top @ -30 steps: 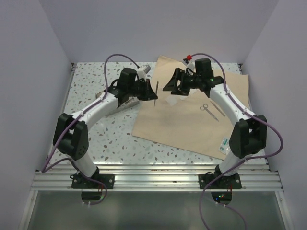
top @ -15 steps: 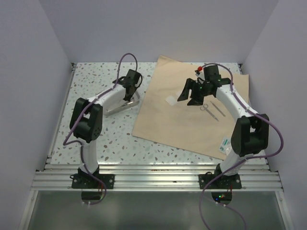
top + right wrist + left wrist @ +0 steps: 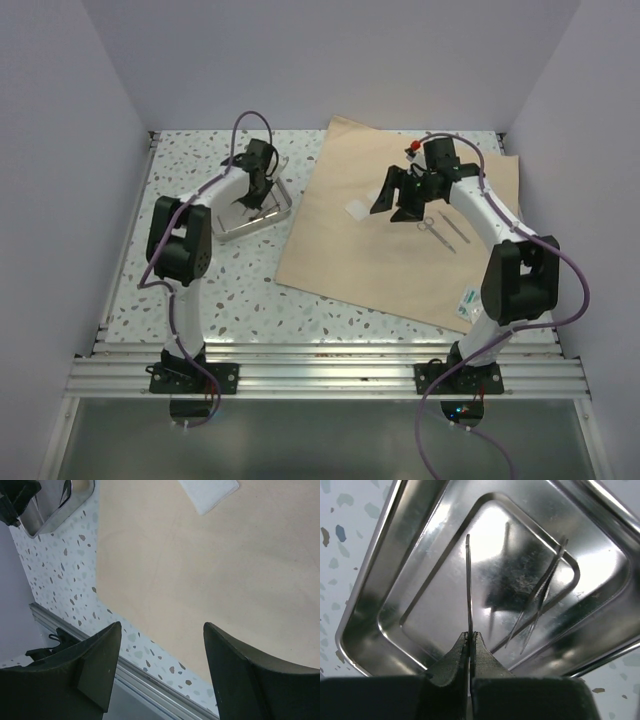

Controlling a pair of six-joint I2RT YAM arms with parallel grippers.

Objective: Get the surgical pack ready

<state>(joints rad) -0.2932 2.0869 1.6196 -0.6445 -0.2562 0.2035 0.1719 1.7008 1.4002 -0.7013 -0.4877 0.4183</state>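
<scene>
The tan wrap sheet point(image 3: 400, 262) lies flat on the right half of the table, also in the right wrist view point(image 3: 200, 570). Two white gauze squares lie on it point(image 3: 209, 492). The shiny metal tray point(image 3: 238, 226) sits on the speckled table left of the sheet. My left gripper point(image 3: 262, 190) is over the tray point(image 3: 395, 580), shut point(image 3: 471, 635) on a thin metal instrument point(image 3: 468, 580) that points into it. Tweezers point(image 3: 540, 597) lie in the tray. My right gripper point(image 3: 393, 205) is open and empty point(image 3: 161, 625) above the sheet, right of one gauze square.
Scissors point(image 3: 427, 224) and a thin metal instrument point(image 3: 452, 230) lie on the sheet to the right of my right gripper. A small white-green packet point(image 3: 467, 298) lies at the sheet's near right corner. Grey walls enclose the table; an aluminium rail point(image 3: 320, 365) runs along its near edge.
My left gripper has carried the thin instrument from the sheet's left edge back-left to above the tray. My right gripper has moved a little right and nearer over the sheet.
</scene>
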